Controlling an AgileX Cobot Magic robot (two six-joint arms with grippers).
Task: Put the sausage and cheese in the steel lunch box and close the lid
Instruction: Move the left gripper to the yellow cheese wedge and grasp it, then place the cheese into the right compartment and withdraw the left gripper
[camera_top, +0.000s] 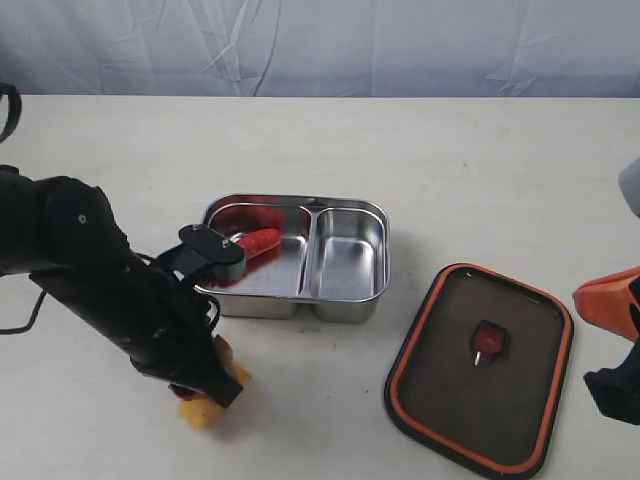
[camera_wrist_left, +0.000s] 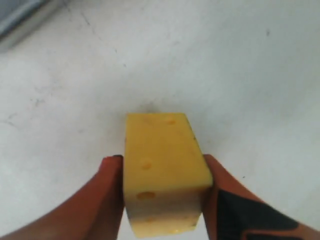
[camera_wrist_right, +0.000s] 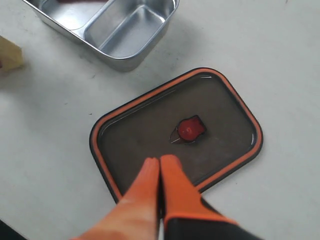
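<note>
- Lying in the left compartment of the steel lunch box (camera_top: 296, 303), the sausage (camera_top: 258, 242) points slantwise toward the far right corner of that compartment, and its red colour mirrors in the shiny wall.
- The right compartment of the box shows only bare steel. The divider runs from the far wall to the near wall.
- The box stands about in the middle of the worktop (camera_top: 450, 150), open, with no lid on it.
- The cheese (camera_wrist_left: 162, 170) is at the near left part of the worktop, well apart from the box and nearer to the front edge. It is a yellow block with small round holes.
- The left gripper (camera_wrist_left: 160, 159) is down at the cheese. Its orange fingers (camera_wrist_left: 107, 190) lie against both side faces of the cheese, so the jaws hold it between them.
- I cannot tell whether the cheese touches the worktop or is a little above it.
- The lid (camera_top: 440, 400) lies flat on the near right part of the worktop, near the box but not touching it, and turned a little askew. An orange rim runs around it, and a red valve tab (camera_top: 488, 342) sits in its middle.
- The right gripper (camera_wrist_right: 160, 161) hangs over the lid's edge with its two fingers pressed together and nothing between them.
- In the exterior view this gripper is at the right border, beside the lid.
</note>
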